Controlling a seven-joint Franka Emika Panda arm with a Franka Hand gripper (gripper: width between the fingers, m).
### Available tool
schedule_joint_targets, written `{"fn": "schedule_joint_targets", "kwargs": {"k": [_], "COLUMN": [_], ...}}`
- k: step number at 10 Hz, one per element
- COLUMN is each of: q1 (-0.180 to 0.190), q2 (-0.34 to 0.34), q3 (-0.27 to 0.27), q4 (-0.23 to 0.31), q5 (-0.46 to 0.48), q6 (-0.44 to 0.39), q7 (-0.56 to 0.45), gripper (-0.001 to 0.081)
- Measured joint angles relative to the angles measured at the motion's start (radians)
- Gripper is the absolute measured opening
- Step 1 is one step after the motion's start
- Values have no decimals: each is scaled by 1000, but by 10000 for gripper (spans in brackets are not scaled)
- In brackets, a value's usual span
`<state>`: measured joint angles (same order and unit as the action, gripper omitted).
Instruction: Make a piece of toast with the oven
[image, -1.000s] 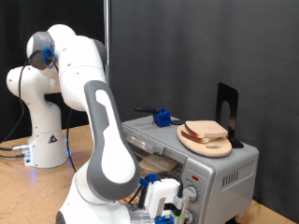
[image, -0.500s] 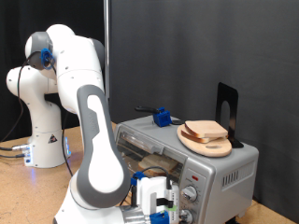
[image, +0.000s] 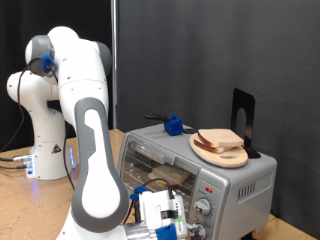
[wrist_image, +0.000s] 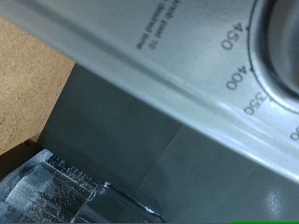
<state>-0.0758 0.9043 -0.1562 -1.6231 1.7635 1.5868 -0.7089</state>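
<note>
The silver-grey oven (image: 245, 185) stands at the exterior view's right, its glass door (image: 150, 160) facing the arm. Two pieces of toast (image: 222, 138) lie on a round light-wood board (image: 212, 152) on the oven's top. My gripper (image: 163, 215) hangs low in front of the oven, just left of its round knobs (image: 203, 208), with the lower knob between its fingers. The wrist view shows the oven's control panel (wrist_image: 159, 65) very close, with the marks 450, 400 and 350 beside a knob (wrist_image: 285, 37), and one fingertip (wrist_image: 56, 191) at the frame's edge.
A small blue object (image: 173, 126) and a black upright stand (image: 243, 113) sit on the oven's top. The arm's white base (image: 45, 150) stands at the exterior view's left on the wooden table (image: 30, 205). A black curtain hangs behind.
The gripper has turned in place, and the forearm has shifted towards the exterior view's left. The toast and board have not moved.
</note>
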Motion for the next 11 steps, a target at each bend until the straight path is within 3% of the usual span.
{"fn": "schedule_joint_targets", "kwargs": {"k": [5, 6, 7, 8, 9, 10, 11], "q1": [1, 2, 4, 5, 6, 7, 9], "q2": [-10, -18, -22, -23, -23, -23, -24], "q3": [0, 0, 0, 0, 0, 0, -1], "q4": [-9, -17, -21, -23, -26, -28, -30], "q5": [1, 1, -1, -6, -19, -33, -44], "q6": [-16, -16, -16, -15, -13, -7, 0], "q7": [27, 40, 55, 76, 108, 147, 189], "gripper": [92, 325, 467, 467, 655, 655, 775]}}
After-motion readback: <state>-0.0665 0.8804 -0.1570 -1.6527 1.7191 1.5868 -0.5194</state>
